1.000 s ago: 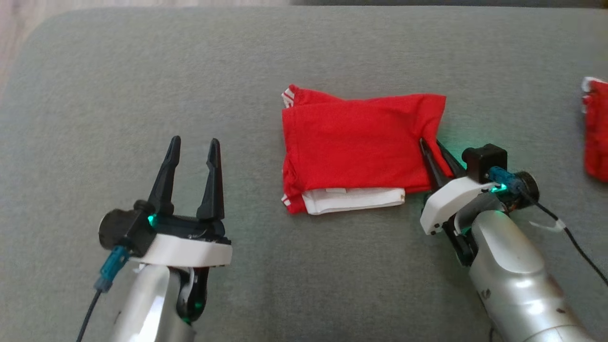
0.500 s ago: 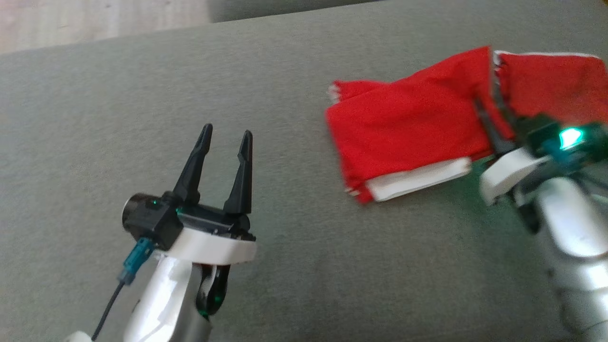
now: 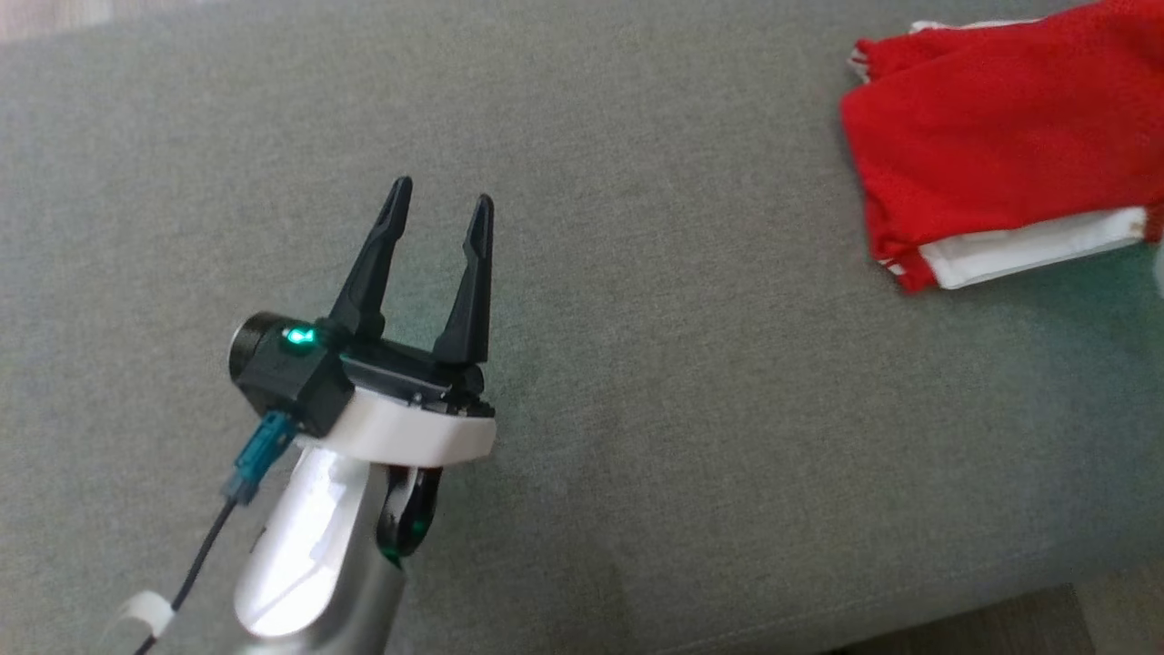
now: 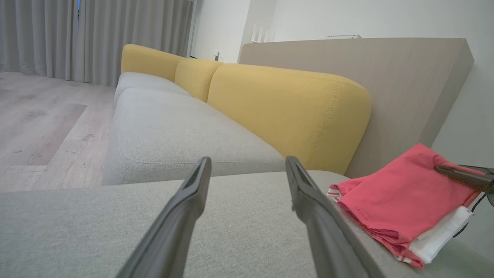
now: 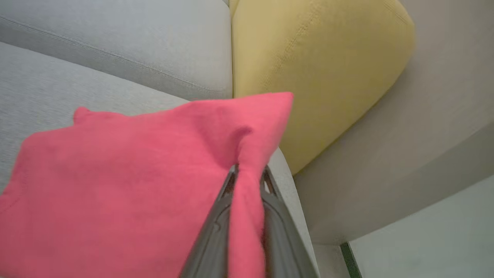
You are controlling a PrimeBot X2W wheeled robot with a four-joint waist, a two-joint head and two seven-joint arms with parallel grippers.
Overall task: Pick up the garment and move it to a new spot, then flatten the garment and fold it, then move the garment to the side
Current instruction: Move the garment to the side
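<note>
Well, the folded red garment (image 3: 991,155) hangs from the right gripper near the right end of the grey sofa seat (image 3: 637,382), its right side raised, with a white layer showing along its near edge. The right gripper (image 5: 249,175) is pinched almost closed on a ridge of red cloth at the garment's right edge. The left gripper (image 3: 441,196) hovers over bare seat, well apart from the garment, its fingers spread wide and holding nothing. Yellow back cushions (image 4: 285,112) stand behind.
</note>
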